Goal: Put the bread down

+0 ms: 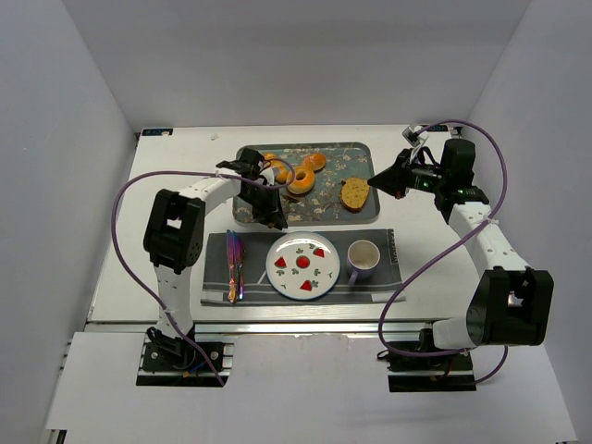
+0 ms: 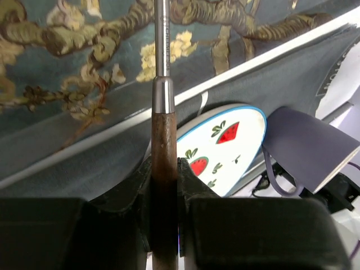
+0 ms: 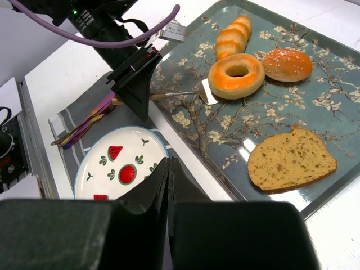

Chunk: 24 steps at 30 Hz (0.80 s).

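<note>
A slice of brown bread lies at the right of the floral tray; it also shows in the right wrist view. A glazed donut, a sugared bun and a long roll lie further along the tray. My left gripper is shut on the wooden handle of a spatula. The spatula's blade rests on the tray against the donut. My right gripper is shut and empty, just right of the slice. The watermelon plate stands in front of the tray.
A grey placemat holds the plate, a purple mug to its right and iridescent cutlery to its left. The left arm's cable loops out to the left. White walls enclose the table.
</note>
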Available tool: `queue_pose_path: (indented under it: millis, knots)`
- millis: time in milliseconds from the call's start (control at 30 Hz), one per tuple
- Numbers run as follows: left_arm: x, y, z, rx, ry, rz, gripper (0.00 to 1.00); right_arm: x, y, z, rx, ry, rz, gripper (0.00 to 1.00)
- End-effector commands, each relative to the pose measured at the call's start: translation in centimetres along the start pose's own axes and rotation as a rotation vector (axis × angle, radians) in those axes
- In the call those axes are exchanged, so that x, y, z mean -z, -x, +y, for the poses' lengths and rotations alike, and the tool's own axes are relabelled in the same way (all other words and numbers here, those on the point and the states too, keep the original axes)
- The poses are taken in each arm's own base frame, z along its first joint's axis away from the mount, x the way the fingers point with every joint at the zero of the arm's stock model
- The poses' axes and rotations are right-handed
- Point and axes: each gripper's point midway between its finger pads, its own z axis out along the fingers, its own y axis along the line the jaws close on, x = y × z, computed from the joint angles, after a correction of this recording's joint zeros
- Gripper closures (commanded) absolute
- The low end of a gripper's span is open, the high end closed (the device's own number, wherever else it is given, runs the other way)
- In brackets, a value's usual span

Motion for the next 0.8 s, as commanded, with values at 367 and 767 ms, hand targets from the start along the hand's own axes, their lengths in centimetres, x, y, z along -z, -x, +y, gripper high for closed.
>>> queue_pose_path:
  millis: [367,767]
  knots:
    - [3.3,-1.0,-3.4,-0.189,-0.186,-0.13,1.0,0.5,0.3,0.7,0.03,0.017,-0.019,0.97]
    - [6.8,-6.6,-4.8,-0.212,-0.276,-0.167,1.0,0.5,0.6,0.6,0.036,0.027,-0.016,0.97]
